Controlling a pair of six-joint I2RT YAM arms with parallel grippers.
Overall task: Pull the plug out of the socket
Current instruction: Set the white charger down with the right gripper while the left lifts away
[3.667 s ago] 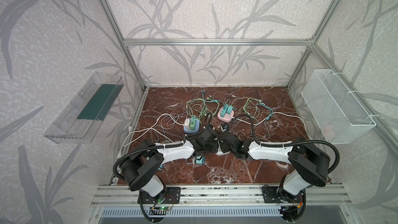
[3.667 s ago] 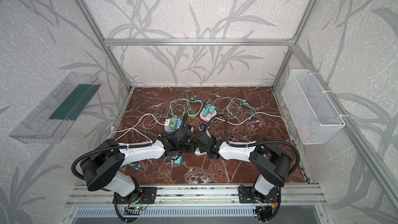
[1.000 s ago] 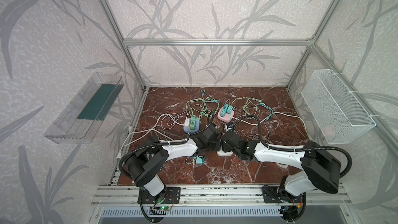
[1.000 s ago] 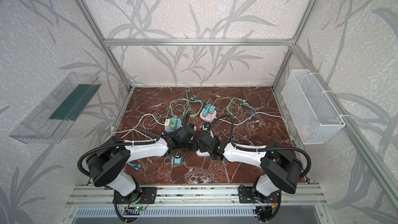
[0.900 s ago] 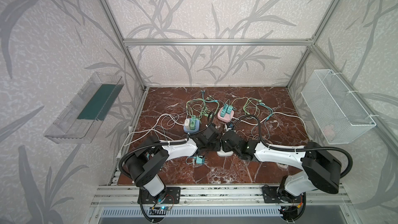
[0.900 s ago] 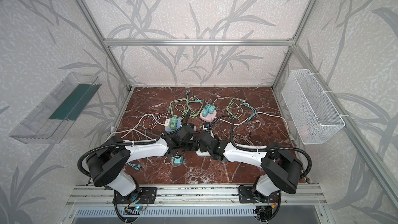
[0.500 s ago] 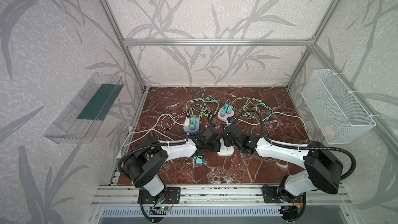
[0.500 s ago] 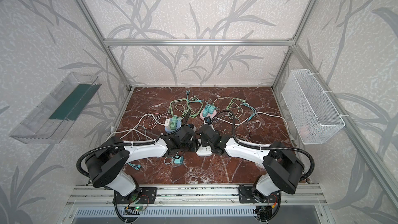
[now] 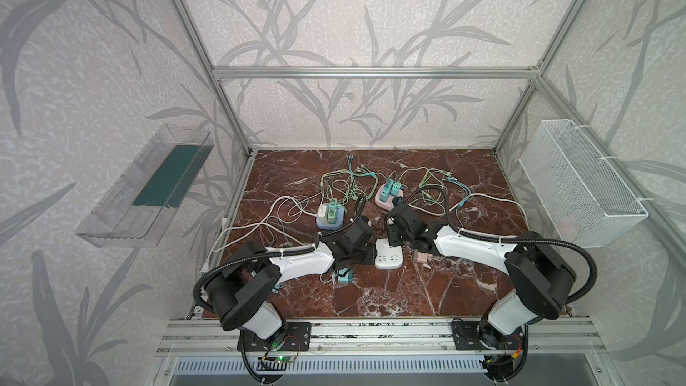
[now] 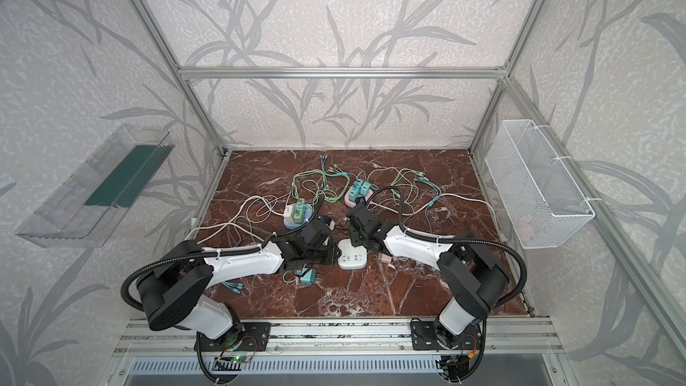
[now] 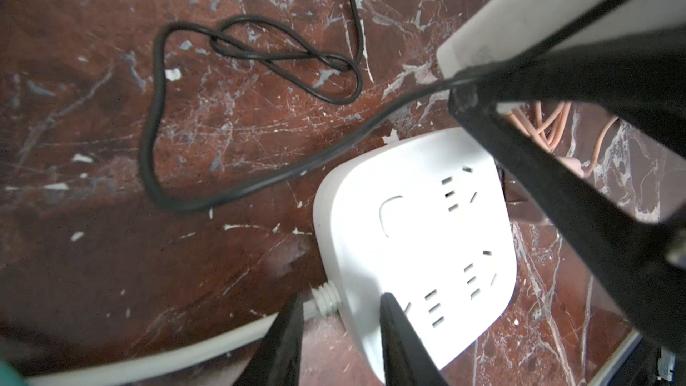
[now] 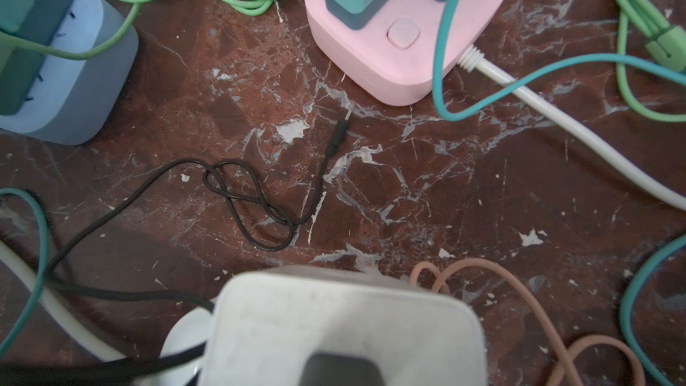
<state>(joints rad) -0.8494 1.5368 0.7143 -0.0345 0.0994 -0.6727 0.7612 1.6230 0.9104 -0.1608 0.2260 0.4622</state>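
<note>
The white socket [image 9: 388, 258] [image 10: 352, 258] lies flat on the marble floor, and every slot on its face [image 11: 427, 239] is bare. My left gripper [image 11: 341, 328] is shut on the socket's corner, beside its white cable [image 11: 185, 350]. The white block plug [image 12: 345, 328] [image 11: 557, 12] hangs in the air behind the socket, clear of it. My right gripper [image 9: 395, 222] [image 10: 358, 224] is shut on the plug; its fingertips are hidden behind the plug in the right wrist view. The plug's thin black cable [image 12: 252, 209] [image 11: 222, 187] trails in loops on the floor.
Behind stand a pink socket [image 9: 386, 198] [image 12: 401, 61] and a blue socket [image 9: 329, 219] [image 12: 67, 98], both with teal plugs and green cables. A loose teal plug [image 9: 343, 276] and a pinkish plug [image 9: 421, 257] lie near the white socket. A wire basket [image 9: 579, 194] hangs right, a clear tray [image 9: 148, 187] left.
My right gripper has risen and moved toward the back with the plug, uncovering the socket's face. The left gripper has stayed on the socket.
</note>
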